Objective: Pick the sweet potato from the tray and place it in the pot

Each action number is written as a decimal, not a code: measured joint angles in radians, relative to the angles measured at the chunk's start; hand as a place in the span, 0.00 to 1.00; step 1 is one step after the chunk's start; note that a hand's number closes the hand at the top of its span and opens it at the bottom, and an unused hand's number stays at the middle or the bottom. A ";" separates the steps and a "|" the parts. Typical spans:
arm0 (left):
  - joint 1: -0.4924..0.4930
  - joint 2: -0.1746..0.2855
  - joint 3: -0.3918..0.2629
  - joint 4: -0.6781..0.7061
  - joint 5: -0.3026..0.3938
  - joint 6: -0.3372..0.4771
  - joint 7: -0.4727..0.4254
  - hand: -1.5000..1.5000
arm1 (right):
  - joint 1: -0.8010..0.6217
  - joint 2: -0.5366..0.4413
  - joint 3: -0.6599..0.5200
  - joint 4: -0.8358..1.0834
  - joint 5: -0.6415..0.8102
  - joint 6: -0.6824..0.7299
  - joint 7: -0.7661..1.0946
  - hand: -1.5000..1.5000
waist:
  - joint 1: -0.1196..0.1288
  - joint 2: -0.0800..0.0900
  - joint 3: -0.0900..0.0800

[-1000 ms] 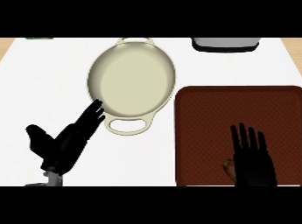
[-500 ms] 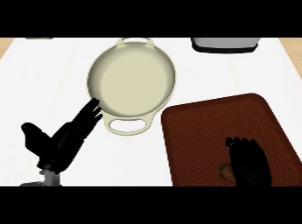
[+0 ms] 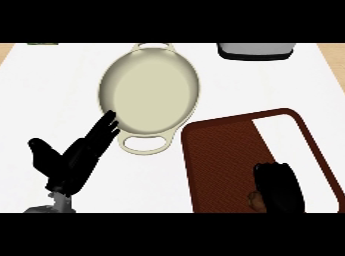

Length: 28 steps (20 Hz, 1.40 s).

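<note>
The cream oval pot (image 3: pixel 150 92) with two loop handles stands on the white counter, upper middle. A red-brown tray (image 3: pixel 219 160) lies skewed at the lower right, and a pale strip shows along its right part. My right hand (image 3: pixel 280 189) is over the tray's near end, fingers curled down. A small brown bit of the sweet potato (image 3: pixel 255 201) peeks out at the hand's left side; the rest is hidden. At the lower left my left hand (image 3: pixel 73 161) rests open, its fingertips close to the pot's near handle.
A grey appliance (image 3: pixel 255 50) stands at the counter's back right. Wooden edges border the white counter (image 3: pixel 49 90) on both sides. A small dark green object (image 3: pixel 43 44) shows at the back left edge.
The right hand's fingers have gone from straight to curled and the hand has drawn toward the lower edge. The tray has turned and shifted left. The left hand has barely moved.
</note>
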 measured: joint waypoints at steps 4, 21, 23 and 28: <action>-0.003 -0.010 -0.009 0.005 -0.007 0.003 -0.002 0.50 | -0.052 0.090 -0.054 0.012 -0.147 0.104 -0.031 1.00 | 0.009 0.002 -0.002; -0.001 -0.022 0.005 0.027 -0.022 -0.005 -0.012 0.50 | -0.216 0.238 -0.141 -0.294 -0.231 0.259 0.129 1.00 | -0.001 0.001 0.012; -0.005 -0.013 0.019 0.036 -0.014 -0.018 -0.016 0.50 | -0.235 0.235 -0.155 -0.374 -0.247 0.287 0.134 1.00 | -0.001 0.001 0.012; 0.007 -0.011 0.019 0.024 -0.013 -0.023 -0.013 0.50 | -0.363 0.269 -0.180 -0.507 -0.288 0.360 0.172 1.00 | 0.005 0.002 0.012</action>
